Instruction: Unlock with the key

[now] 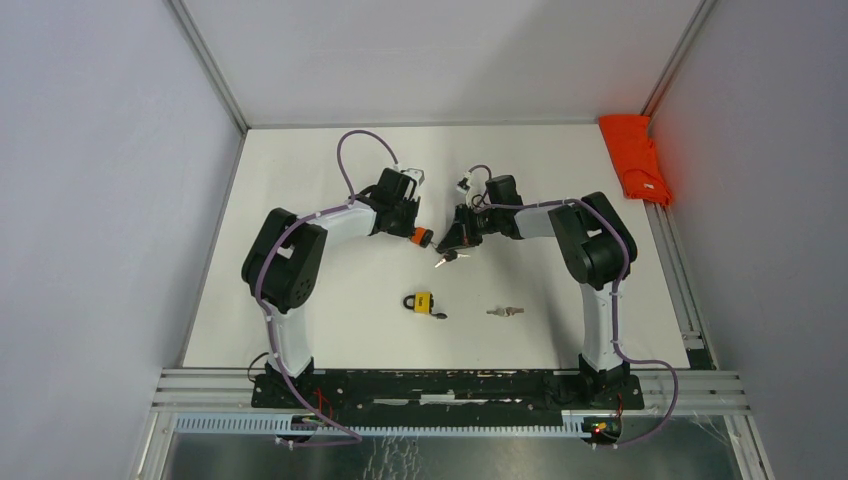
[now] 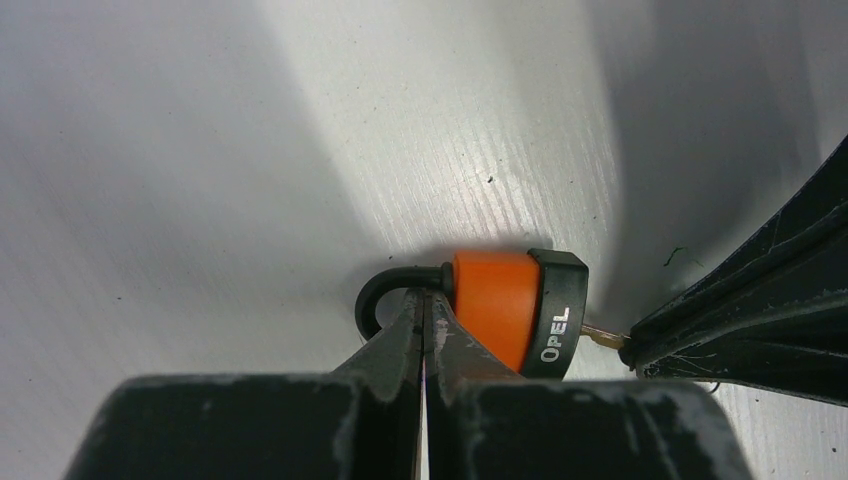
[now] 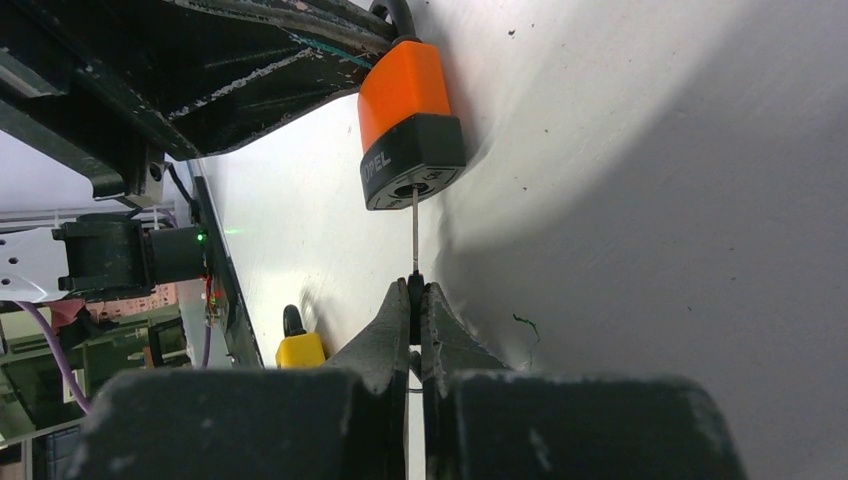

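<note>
Padlock with orange body and black base (image 2: pixel 495 305): mid white worktop (image 1: pixel 330 320), between both grippers | left gripper (image 2: pixel 422 312): clamped tight on its black shackle (image 2: pixel 372 288) | right gripper (image 3: pixel 415 292): pinched closed on thin metal key (image 3: pixel 414 230), blade in keyhole | small yellow padlock (image 1: pixel 423 302): lying nearer.

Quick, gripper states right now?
Left gripper: closed on the orange padlock.
Right gripper: closed on the key, its blade in the padlock's keyhole.
</note>
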### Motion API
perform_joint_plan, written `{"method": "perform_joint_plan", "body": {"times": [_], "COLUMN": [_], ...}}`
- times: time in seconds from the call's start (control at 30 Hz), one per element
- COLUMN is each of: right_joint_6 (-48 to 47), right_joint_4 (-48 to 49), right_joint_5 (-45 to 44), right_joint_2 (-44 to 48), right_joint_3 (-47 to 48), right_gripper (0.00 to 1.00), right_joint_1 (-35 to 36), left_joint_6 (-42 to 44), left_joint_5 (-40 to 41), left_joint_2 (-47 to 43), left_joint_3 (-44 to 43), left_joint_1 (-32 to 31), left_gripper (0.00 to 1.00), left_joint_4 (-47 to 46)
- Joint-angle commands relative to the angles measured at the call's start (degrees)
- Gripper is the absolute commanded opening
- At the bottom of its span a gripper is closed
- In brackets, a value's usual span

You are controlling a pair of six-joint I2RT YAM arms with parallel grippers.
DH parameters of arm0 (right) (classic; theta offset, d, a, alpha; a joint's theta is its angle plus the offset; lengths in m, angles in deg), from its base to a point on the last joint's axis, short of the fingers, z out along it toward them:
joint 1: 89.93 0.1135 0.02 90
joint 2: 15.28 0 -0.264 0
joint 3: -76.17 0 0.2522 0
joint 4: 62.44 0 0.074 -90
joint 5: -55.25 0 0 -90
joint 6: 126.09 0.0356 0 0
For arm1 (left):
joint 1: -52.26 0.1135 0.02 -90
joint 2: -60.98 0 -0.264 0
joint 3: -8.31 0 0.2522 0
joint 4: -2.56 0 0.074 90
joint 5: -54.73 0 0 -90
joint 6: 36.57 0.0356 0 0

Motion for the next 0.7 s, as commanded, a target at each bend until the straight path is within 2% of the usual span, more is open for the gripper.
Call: {"method": "perform_joint_plan", "body": {"times": [0.0,0.67], "right_joint_6": [0.8,-1.3], "right_joint_4": [4.6,1.1], "right_joint_5": [1.7,0.1], "right_joint_2": [0.3,-1.0], "right_joint_3": [1.7,3.4], "right_gripper": [0.00,0.00], "right_joint_1": [0.3,0.1], "left_joint_6": [2.0,3.3], "left_joint_5": [-4.5,-5.8], "left_joint_2": [0.3,-0.8], "left_joint_3": [1.7,2.1], "left_joint_1": [-1.1,-2.2], "left_gripper": [0.02,0.02], "left_joint_4": [1.7,1.0]}}
